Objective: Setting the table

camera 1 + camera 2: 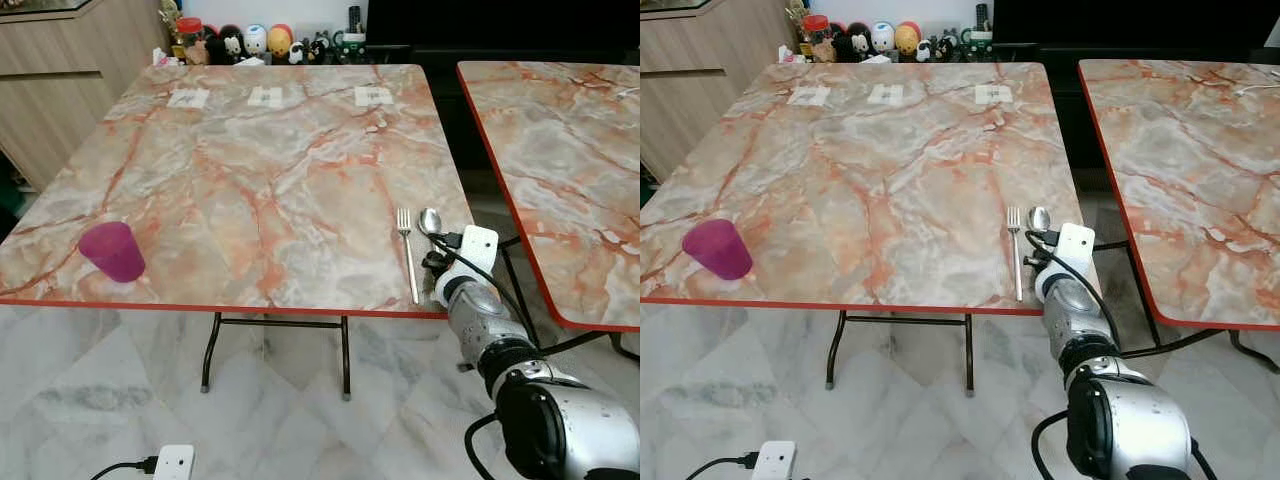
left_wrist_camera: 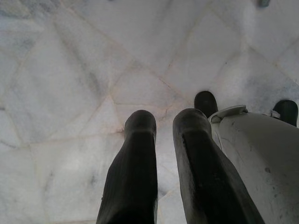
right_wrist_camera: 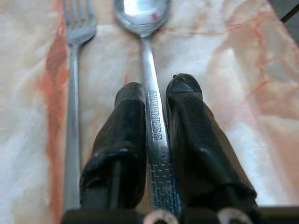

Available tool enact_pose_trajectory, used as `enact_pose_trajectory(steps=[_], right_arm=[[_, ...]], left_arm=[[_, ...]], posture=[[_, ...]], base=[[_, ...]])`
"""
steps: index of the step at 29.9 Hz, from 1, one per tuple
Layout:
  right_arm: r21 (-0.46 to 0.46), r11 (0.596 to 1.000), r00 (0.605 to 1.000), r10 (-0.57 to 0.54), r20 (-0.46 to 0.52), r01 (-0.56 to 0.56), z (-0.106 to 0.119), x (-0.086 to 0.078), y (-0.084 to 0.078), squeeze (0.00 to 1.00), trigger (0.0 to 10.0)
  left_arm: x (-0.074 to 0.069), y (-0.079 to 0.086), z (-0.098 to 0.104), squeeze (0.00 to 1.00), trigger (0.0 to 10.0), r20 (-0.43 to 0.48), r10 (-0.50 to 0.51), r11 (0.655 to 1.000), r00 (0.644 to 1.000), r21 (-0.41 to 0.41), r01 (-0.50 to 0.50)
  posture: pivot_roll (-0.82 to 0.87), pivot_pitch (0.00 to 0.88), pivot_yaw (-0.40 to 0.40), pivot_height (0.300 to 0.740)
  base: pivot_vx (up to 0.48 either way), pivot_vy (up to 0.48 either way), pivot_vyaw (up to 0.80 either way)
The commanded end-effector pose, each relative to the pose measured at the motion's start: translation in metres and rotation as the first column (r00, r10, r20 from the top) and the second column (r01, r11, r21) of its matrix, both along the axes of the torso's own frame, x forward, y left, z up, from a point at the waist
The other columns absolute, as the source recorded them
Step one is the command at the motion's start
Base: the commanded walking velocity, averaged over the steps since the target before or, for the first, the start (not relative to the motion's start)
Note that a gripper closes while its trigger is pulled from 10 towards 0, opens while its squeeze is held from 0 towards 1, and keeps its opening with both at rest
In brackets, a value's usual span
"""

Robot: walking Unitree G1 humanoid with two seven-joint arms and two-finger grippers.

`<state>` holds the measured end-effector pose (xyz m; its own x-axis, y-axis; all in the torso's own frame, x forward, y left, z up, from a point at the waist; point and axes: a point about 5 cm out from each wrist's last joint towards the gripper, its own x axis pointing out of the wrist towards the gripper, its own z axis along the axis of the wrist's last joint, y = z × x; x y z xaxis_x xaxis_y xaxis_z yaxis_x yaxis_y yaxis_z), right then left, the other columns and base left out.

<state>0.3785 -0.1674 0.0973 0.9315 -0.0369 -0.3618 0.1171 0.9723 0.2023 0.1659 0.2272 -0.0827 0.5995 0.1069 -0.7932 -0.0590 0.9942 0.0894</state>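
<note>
The spoon [image 3: 150, 88] lay on the marble-patterned tabletop [image 1: 270, 180] near its front right corner, bowl pointing away from the robot, with its handle clamped between the two black fingers [image 3: 121, 140] of the right end effector [image 3: 155, 91]. The handle, stamped with the word GUINNESS, ran straight down the narrow gap between the fingers, which pressed against it on both sides. A fork [image 1: 407, 250] lay flat just beside the spoon on its left, parallel to it and apart from it, tines pointing the same way. The right arm [image 1: 500, 350] reached up from below the tabletop edge, its wrist positioned at the red front rim. A magenta cup [image 1: 112, 251] stood upright near the front left corner of the tabletop, well apart from the cutlery. Three white paper squares [image 1: 265, 96] lay in a row near the far edge, and a line of small toy figures [image 1: 250, 42] stood behind that edge. A second tabletop [image 1: 570, 150] of the same pattern stood to the right, separated by a gap. The left end effector [image 2: 163, 121] hung over the pale tiled floor [image 2: 70, 70], its fingers nearly together with only a narrow gap between them and holding nothing. The white camera with a black cable on the left wrist was held above the floor in front of the tabletop.
</note>
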Motion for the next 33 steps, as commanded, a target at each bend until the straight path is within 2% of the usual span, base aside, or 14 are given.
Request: enact_pose_trajectory(steps=[1,9,14,20,23,26,30,31,33], right_arm=[[0.005,1.000,0.998,0.029,-0.049,-0.029,-0.014,-0.007,0.006,0.00,0.0],[-0.003,0.999,0.998,0.035,-0.045,-0.035,-0.017,-0.009,0.009,0.00,0.0],[-0.020,1.000,1.000,-0.006,-0.018,0.005,-0.018,-0.010,0.006,0.00,0.0],[-0.031,0.995,0.993,-0.088,0.081,0.091,-0.013,-0.011,-0.002,0.00,0.0],[-0.004,0.990,0.983,-0.139,0.120,0.140,-0.014,-0.015,-0.007,0.00,0.0],[-0.003,0.990,0.981,-0.142,0.136,0.143,-0.016,-0.017,-0.007,0.00,0.0],[-0.016,0.992,0.968,-0.119,0.221,0.126,-0.013,-0.019,-0.004,0.00,0.0],[0.006,0.992,0.957,-0.122,0.264,0.125,-0.010,-0.021,-0.002,0.00,0.0],[0.013,0.992,0.954,-0.124,0.275,0.125,-0.010,-0.021,-0.002,0.00,0.0]], left_arm=[[-0.010,0.004,-0.004,0.00,10.0,-0.041,0.000,1.000,0.999,0.014,0.000],[-0.010,0.003,-0.004,0.00,10.0,-0.041,0.001,1.000,0.999,0.011,-0.001],[-0.009,0.002,-0.004,0.00,10.0,-0.041,0.001,1.000,0.999,0.010,0.000],[-0.010,0.002,-0.004,0.00,10.0,-0.042,0.001,1.000,0.999,0.009,-0.001],[-0.011,0.002,-0.005,0.00,10.0,-0.044,0.001,1.000,0.999,0.010,0.000],[-0.011,0.002,-0.005,0.00,10.0,-0.045,0.000,1.000,0.999,0.009,0.001],[-0.011,0.002,-0.005,0.00,10.0,-0.045,-0.001,1.000,0.999,0.011,0.001],[-0.012,0.002,-0.005,0.00,10.0,-0.045,0.001,1.000,0.999,0.012,0.000],[-0.012,0.002,-0.005,0.00,10.0,-0.045,0.001,1.000,0.999,0.012,0.000]], posture=[[-0.02,0.106,0.038,0.740],[-0.02,0.106,0.033,0.740],[-0.02,0.107,0.031,0.740],[-0.02,0.109,0.030,0.740],[-0.02,0.110,0.029,0.740],[-0.02,0.110,0.028,0.740],[-0.03,0.109,0.024,0.740],[-0.03,0.106,0.021,0.740],[-0.03,0.106,0.021,0.740]], base=[[0.000,0.000,0.00],[0.000,0.000,0.00],[0.000,0.000,0.00],[0.000,0.000,0.00],[0.000,0.000,0.00],[0.000,0.000,0.00],[0.000,0.000,0.00],[0.000,0.000,0.00],[0.000,0.000,0.00]])
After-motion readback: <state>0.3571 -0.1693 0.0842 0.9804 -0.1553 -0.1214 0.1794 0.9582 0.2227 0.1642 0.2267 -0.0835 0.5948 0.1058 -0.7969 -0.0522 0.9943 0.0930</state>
